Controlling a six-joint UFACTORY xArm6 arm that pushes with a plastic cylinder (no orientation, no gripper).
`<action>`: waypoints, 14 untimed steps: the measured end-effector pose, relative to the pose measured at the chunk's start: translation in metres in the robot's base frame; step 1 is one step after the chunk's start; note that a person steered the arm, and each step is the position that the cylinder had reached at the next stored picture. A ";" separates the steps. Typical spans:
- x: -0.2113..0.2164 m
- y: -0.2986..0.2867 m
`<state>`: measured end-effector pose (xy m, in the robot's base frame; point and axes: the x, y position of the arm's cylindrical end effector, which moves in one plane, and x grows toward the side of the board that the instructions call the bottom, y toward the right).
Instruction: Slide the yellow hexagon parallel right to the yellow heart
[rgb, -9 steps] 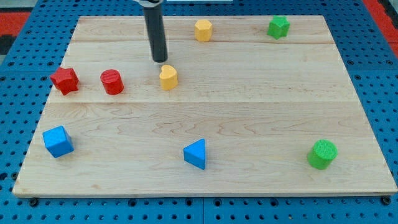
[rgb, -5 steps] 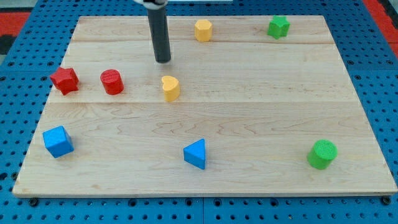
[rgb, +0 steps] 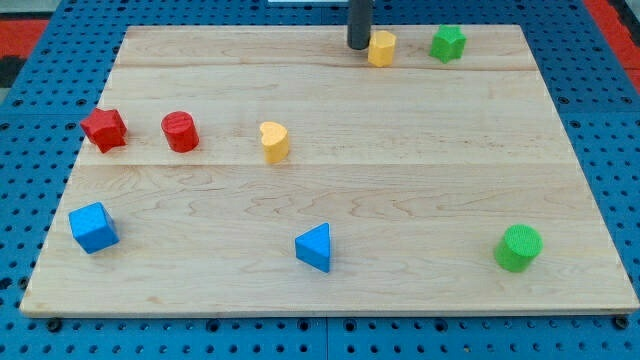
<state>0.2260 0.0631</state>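
The yellow hexagon (rgb: 382, 48) sits near the view's top edge of the wooden board (rgb: 420, 170), right of centre. My tip (rgb: 358, 45) stands right at the hexagon's left side, touching or nearly touching it. The yellow heart (rgb: 274, 141) lies lower and to the left, in the board's middle-left area, well apart from the tip.
A green star (rgb: 448, 43) lies just right of the hexagon. A red star (rgb: 104, 129) and red cylinder (rgb: 180, 131) lie at the left. A blue cube (rgb: 93, 227) is bottom left, a blue triangle (rgb: 315, 247) bottom centre, a green cylinder (rgb: 519, 247) bottom right.
My tip moved from beside the heart up and right to the hexagon's left side. The hexagon slid right toward the green star. The heart shifted slightly down early on, then stayed.
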 end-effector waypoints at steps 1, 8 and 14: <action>-0.020 0.007; 0.064 0.021; 0.128 0.013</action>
<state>0.3544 0.0763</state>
